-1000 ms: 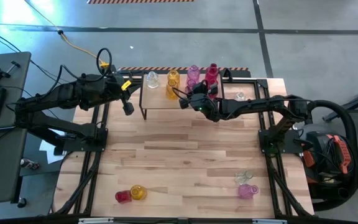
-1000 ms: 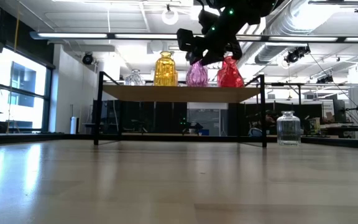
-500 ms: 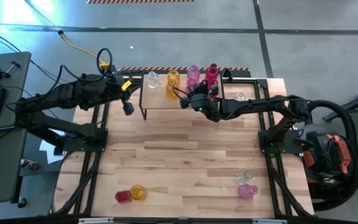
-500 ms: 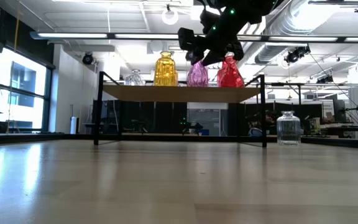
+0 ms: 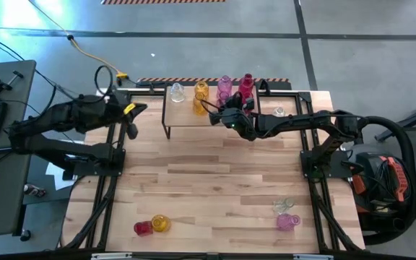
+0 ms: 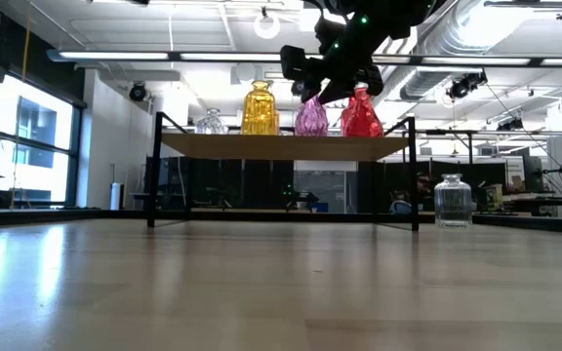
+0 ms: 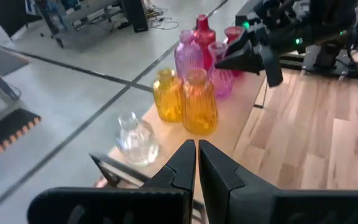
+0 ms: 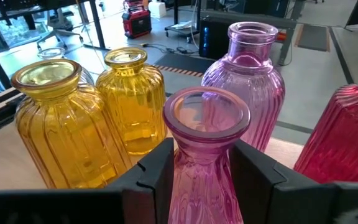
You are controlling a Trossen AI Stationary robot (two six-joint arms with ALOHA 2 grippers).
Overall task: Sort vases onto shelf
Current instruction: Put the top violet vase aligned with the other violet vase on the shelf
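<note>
The left gripper, fingers pressed together and empty, has swung back from the low wooden-topped shelf to the table's left edge, leaving that end free. The right gripper still clamps the small ribbed pink glass vase by its neck, over the shelf between the amber and red vases.

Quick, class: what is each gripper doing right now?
Left gripper: shut, holding nothing, beside the shelf.
Right gripper: shut on a pink vase over the shelf.
</note>
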